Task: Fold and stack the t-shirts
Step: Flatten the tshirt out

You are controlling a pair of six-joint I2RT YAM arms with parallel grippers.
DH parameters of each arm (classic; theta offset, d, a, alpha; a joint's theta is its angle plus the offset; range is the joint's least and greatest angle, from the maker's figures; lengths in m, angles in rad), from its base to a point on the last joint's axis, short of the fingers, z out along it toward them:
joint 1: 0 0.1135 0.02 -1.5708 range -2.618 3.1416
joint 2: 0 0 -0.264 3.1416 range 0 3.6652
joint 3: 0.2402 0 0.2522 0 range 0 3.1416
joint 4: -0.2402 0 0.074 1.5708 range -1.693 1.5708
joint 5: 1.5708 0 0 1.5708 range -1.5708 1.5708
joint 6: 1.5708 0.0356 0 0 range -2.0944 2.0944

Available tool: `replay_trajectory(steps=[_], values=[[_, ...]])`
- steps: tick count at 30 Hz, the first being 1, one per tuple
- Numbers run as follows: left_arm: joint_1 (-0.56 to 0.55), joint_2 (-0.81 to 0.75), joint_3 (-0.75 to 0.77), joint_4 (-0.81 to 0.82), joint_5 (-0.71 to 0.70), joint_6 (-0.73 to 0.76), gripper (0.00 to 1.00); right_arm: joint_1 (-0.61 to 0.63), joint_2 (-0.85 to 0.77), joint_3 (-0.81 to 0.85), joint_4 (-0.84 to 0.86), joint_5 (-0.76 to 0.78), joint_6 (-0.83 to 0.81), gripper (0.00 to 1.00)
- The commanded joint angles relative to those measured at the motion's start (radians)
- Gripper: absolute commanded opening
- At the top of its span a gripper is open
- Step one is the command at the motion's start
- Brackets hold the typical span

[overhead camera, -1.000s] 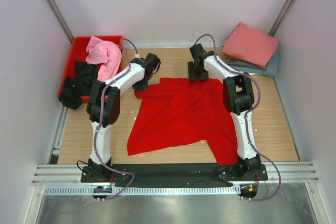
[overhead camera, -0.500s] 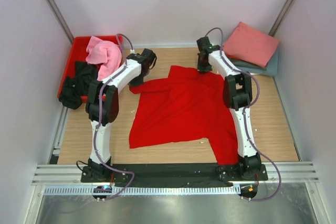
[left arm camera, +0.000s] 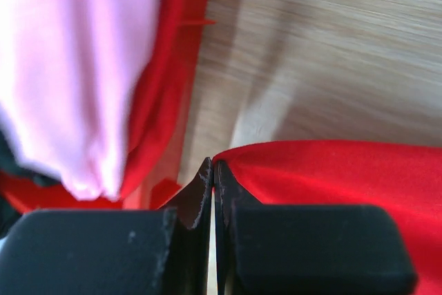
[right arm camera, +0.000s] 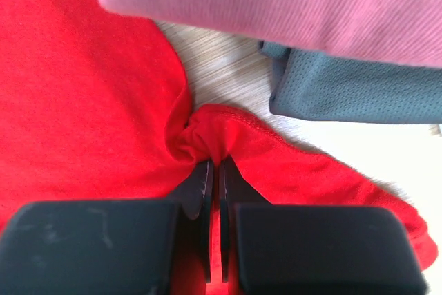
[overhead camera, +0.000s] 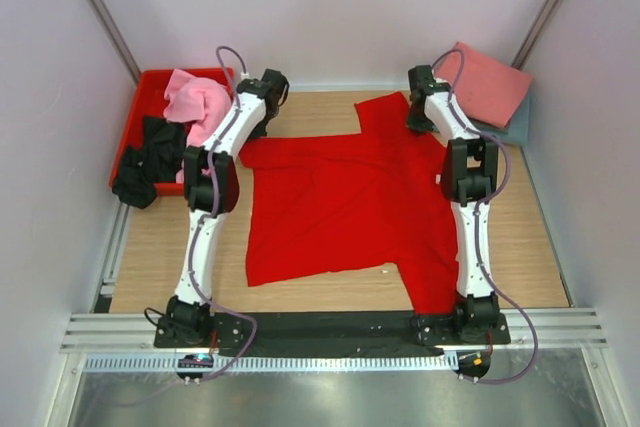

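Moved rearward, left tool (left arm camera: 213,168) and right tool (right arm camera: 214,164) pinch red t-shirt (overhead camera: 340,197).

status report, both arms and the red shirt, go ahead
Left jaws shut on red t-shirt edge, right jaws too. Shirt spread across table. Folded salmon pink shirt on grey-blue one close beside right jaws.

Red tee (overhead camera: 340,202) spread out, centre; salmon tee (overhead camera: 490,82) folded atop grey-blue (overhead camera: 518,127), far right; lt-pink (overhead camera: 195,102), black (overhead camera: 150,152) heaped far left.
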Motion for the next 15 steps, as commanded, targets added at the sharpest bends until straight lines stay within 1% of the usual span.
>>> replay_trajectory(steps=[1, 2, 3, 4, 5, 6, 7, 8, 9, 12, 13, 15], values=[[0.029, 0.067, 0.113, -0.116, -0.019, 0.046, 0.00, 0.011, 0.018, 0.000, 0.016, -0.031, 0.053, 0.06], [0.032, 0.073, 0.127, -0.124, -0.001, 0.040, 0.10, 0.012, 0.015, -0.001, 0.016, -0.050, 0.054, 0.19], [0.034, 0.067, 0.136, -0.138, 0.007, 0.033, 0.19, 0.014, 0.006, -0.004, 0.018, -0.073, 0.057, 0.48], [0.031, 0.054, 0.130, -0.138, 0.025, 0.027, 0.32, 0.014, -0.008, -0.029, 0.034, -0.082, 0.056, 0.62], [0.028, 0.028, 0.113, -0.132, 0.040, 0.014, 0.62, 0.015, -0.025, -0.046, 0.048, -0.085, 0.056, 0.72], [0.011, -0.035, 0.057, -0.100, 0.051, 0.011, 0.71, 0.015, -0.042, -0.064, 0.061, -0.088, 0.053, 0.82], [0.000, -0.077, 0.026, -0.081, 0.051, 0.010, 0.79, 0.018, -0.084, -0.096, 0.082, -0.096, 0.050, 0.85], [-0.027, -0.110, -0.025, -0.054, 0.045, 0.010, 0.89, 0.018, -0.104, -0.107, 0.090, -0.097, 0.048, 0.87], [-0.040, -0.178, -0.042, -0.049, 0.028, 0.005, 0.91, 0.023, -0.127, -0.115, 0.093, -0.096, 0.041, 0.89], [-0.078, -0.253, -0.057, -0.089, 0.021, -0.038, 0.93, 0.029, -0.212, -0.119, 0.075, -0.094, 0.030, 0.91], [-0.089, -0.307, -0.071, -0.098, 0.021, -0.049, 0.94, 0.031, -0.261, -0.127, 0.056, -0.096, 0.022, 0.92], [-0.127, -0.382, -0.169, -0.089, 0.019, -0.078, 0.93, 0.043, -0.316, -0.156, 0.051, -0.082, 0.013, 0.93]])
